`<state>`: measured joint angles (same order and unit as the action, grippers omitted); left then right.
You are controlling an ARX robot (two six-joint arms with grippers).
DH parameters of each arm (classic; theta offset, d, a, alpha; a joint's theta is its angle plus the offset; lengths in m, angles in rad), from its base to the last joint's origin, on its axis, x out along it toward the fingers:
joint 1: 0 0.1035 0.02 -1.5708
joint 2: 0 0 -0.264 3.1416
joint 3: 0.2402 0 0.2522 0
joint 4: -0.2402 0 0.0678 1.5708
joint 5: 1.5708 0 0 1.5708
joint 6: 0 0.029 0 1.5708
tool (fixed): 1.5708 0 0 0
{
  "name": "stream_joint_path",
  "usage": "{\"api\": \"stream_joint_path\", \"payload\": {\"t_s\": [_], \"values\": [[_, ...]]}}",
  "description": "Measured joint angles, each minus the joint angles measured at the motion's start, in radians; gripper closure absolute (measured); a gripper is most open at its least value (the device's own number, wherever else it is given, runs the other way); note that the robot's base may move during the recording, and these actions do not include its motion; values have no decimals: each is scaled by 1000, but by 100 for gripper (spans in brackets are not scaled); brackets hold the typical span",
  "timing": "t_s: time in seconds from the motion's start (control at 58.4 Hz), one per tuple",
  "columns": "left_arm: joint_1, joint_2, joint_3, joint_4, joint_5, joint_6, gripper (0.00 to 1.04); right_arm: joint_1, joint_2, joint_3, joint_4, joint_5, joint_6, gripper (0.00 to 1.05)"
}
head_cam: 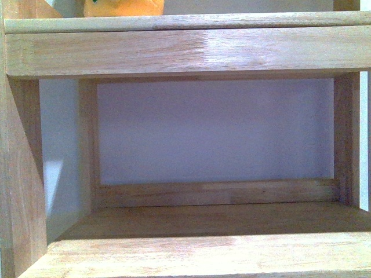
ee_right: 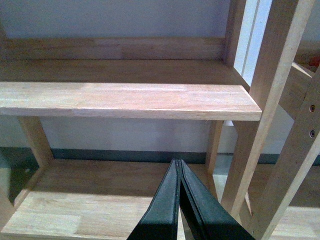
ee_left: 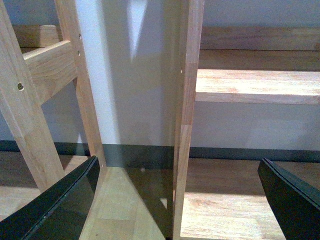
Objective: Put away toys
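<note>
Currently the plush toy (head_cam: 123,7) sits on the upper shelf (head_cam: 185,23) of the wooden rack, mostly cropped, so it looks stowed. Left tool (ee_left: 180,200) spread wide, holding nothing. Right tool (ee_right: 178,200) pinched closed, empty, low by the bottom shelf (ee_right: 100,200).

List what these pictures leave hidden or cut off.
- Orange plush toy: front view, cut off by the top edge; only its underside shows above the upper shelf.
- Left gripper: left wrist view, open fingers run past the bottom edge.
- Right gripper: right wrist view, shut; its base is cut off below.
</note>
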<state>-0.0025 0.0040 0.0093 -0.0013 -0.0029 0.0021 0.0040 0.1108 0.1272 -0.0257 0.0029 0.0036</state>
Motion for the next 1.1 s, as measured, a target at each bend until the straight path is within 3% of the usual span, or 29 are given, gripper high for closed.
{"api": "stream_joint_path", "payload": {"t_s": [1.097], "values": [[0,0,0,0,0,0,6,-1,-103,-114,22,-1,0,101]]}}
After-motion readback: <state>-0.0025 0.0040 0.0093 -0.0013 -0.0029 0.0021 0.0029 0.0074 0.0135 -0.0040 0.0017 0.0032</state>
